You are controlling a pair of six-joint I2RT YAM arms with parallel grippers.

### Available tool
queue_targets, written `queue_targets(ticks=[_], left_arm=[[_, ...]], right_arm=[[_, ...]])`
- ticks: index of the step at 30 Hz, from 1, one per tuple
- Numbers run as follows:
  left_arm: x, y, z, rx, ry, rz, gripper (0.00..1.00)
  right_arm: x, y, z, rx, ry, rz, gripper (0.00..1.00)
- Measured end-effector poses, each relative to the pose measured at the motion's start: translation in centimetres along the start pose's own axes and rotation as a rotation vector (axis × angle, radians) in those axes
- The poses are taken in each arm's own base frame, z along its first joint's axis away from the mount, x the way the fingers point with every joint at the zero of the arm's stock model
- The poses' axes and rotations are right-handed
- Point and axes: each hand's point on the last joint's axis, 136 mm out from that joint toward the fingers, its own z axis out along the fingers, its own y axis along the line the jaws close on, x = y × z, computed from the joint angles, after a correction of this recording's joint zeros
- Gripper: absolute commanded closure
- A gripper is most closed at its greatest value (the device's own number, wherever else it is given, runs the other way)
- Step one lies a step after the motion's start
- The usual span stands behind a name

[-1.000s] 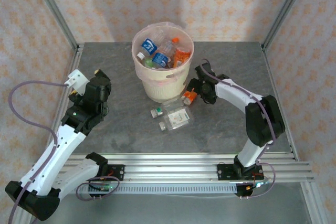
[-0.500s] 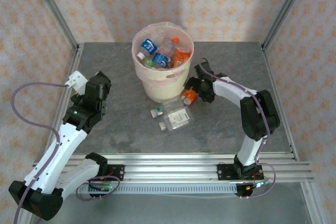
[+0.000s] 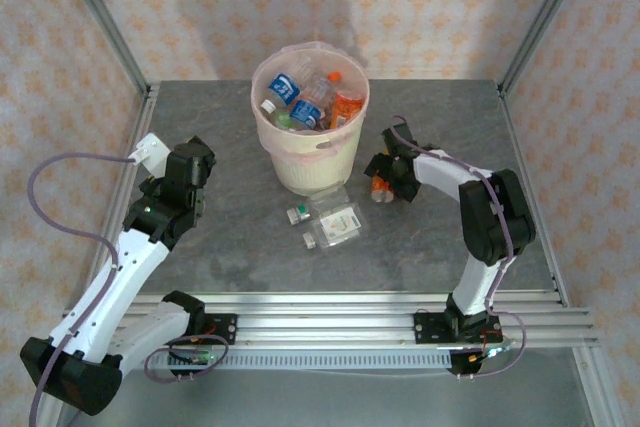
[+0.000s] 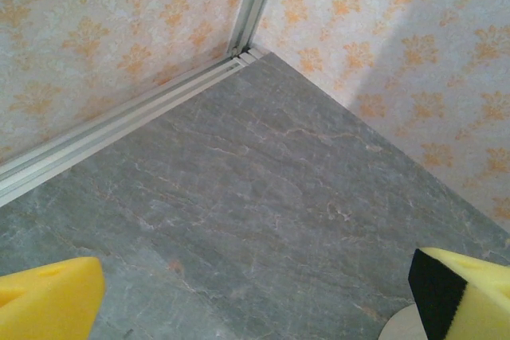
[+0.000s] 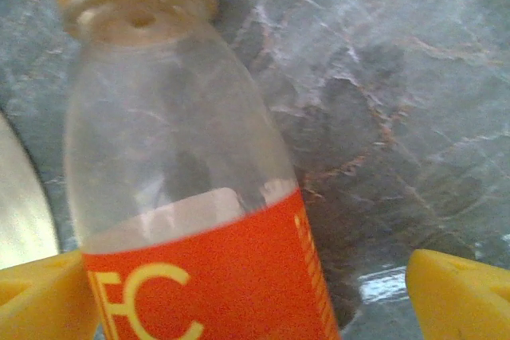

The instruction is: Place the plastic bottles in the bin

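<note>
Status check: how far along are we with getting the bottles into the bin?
Done: several bottles lie in the bin. In hand: the right end effector straddles an orange-labelled bottle on the table, open, not yet clamped. Left: that bottle plus a cluster of bottles in front of the bin. The left end effector is open over bare table.

Top camera overlooks the whole table [image 3: 240,242]; the right wrist camera, close up, shares its orange-labelled bottle [image 5: 207,276].
</note>
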Motion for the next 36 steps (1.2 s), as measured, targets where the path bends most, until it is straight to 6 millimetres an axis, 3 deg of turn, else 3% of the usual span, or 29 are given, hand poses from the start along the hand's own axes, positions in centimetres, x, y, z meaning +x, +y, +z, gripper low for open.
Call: queue_targets(ticks=[17, 24, 32, 36], left_arm=[[0.0, 0.0, 0.0, -0.002, -0.001, 0.0, 0.0], [0.0, 0.0, 0.0, -0.002, -0.001, -0.001, 0.0], [0.0, 0.1, 0.0, -0.002, -0.001, -0.001, 0.0], [0.0, 0.0, 0.0, -0.002, -0.001, -0.001, 0.0]], right_arm=[[1.2, -3.1, -0.2, 0.121, 0.022, -0.054, 0.14], [1.9, -4.1, -0.4, 0.185, 0.029, -0.096, 0.27], [2.3, -4.5, -0.7, 0.22, 0.032, -0.128, 0.48], [1.9, -4.4, -2.0, 0.217, 0.009, -0.13, 0.52]])
